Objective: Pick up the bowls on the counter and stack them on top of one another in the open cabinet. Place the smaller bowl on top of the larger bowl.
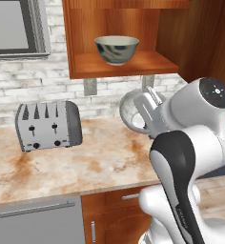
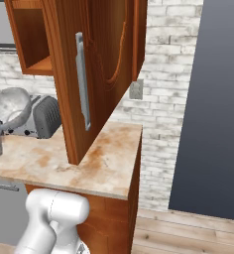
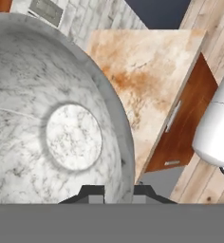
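Claw (image 3: 111, 189) pinches smaller bowl (image 3: 52, 118) rim – no markings legible

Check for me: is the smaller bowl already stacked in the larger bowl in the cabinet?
No: the larger bowl sits alone on the open cabinet shelf; the gripper holds the smaller bowl.

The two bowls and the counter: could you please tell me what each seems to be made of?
The smaller bowl looks like glazed ceramic or marbled stone: whitish-grey, fine dark veins, soft sheen. The larger bowl looks like glazed ceramic: cream outside with dark blue-green blotches. The counter looks like polished marble: beige with rust-brown veining.
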Controlling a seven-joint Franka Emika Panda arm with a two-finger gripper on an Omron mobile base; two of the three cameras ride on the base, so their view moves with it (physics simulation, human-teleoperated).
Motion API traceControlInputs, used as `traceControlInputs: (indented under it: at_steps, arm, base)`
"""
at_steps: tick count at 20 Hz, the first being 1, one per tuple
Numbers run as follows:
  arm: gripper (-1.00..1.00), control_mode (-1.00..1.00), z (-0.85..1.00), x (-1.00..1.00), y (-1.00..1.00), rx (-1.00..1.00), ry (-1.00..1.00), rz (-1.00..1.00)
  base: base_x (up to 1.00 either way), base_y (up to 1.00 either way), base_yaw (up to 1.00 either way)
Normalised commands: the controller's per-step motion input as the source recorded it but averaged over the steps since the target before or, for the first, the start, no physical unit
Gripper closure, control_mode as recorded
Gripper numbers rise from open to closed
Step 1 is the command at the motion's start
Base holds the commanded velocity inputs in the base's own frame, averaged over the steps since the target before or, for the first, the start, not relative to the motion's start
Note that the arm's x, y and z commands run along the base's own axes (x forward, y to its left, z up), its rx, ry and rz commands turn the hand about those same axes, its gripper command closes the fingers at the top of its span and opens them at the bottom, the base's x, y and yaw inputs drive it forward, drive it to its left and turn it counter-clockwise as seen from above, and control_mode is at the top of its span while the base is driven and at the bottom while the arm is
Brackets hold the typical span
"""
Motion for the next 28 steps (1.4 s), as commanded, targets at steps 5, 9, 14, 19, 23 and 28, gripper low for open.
traceControlInputs:
  at_steps: [5, 9, 14, 19, 23, 28]
  arm:
    - [1.00, -1.00, 0.54, -0.05, -0.05, -0.11, -0.06, 0.07]
    - [1.00, -1.00, 0.49, 0.01, -0.10, -0.09, -0.08, 0.06]
    - [1.00, -1.00, 0.33, 0.01, -0.17, -0.04, -0.07, 0.08]
    - [1.00, -1.00, 0.16, 0.11, -0.15, 0.00, -0.04, 0.03]
    - [1.00, -1.00, 0.16, 0.23, -0.01, -0.02, -0.05, 0.00]
    - [1.00, -1.00, 0.13, 0.28, -0.01, -0.02, -0.04, 0.00]
  base:
    - [0.00, 0.00, 0.00]
    - [0.00, 0.00, 0.00]
    - [0.00, 0.00, 0.00]
    - [0.00, 0.00, 0.00]
    - [0.00, 0.00, 0.00]
    - [0.00, 0.00, 0.00]
